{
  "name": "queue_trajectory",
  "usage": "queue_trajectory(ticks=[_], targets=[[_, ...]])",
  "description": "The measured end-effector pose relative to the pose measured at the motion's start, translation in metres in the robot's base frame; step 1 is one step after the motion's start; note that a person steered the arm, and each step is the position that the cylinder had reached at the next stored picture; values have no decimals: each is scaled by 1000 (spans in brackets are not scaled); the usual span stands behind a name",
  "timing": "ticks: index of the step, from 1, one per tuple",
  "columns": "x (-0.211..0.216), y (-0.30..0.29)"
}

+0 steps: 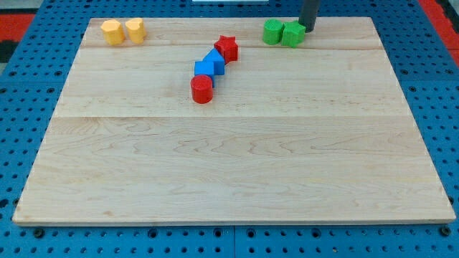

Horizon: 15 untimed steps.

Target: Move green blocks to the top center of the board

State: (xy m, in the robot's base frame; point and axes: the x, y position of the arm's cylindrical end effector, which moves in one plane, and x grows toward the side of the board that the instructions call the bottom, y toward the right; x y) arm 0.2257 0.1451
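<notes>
Nearest the view's bottom: red cylinder (pixel 202 89), touching a diagonal chain of two blue blocks (pixel 210 65) and a red star (pixel 226 48) on the tabletop (pixel 237 172). Two green blocks (pixel 283 33) sit side by side, touching, at top right of centre; two yellow blocks (pixel 122 31) top left. Rod tip (pixel 309 29) just right of the green pair, contact uncertain; no fingers fitted.

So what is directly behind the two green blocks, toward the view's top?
My tip stands just behind the right green block, at its upper right, seemingly touching it. The left green block has only bare board behind. The tip's contact point is partly hidden.
</notes>
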Motion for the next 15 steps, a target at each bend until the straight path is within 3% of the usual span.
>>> queue_trajectory(ticks=[7, 10, 12, 14, 15], targets=[[42, -8], [-12, -7], [14, -2], [-8, -42], [-4, -20]])
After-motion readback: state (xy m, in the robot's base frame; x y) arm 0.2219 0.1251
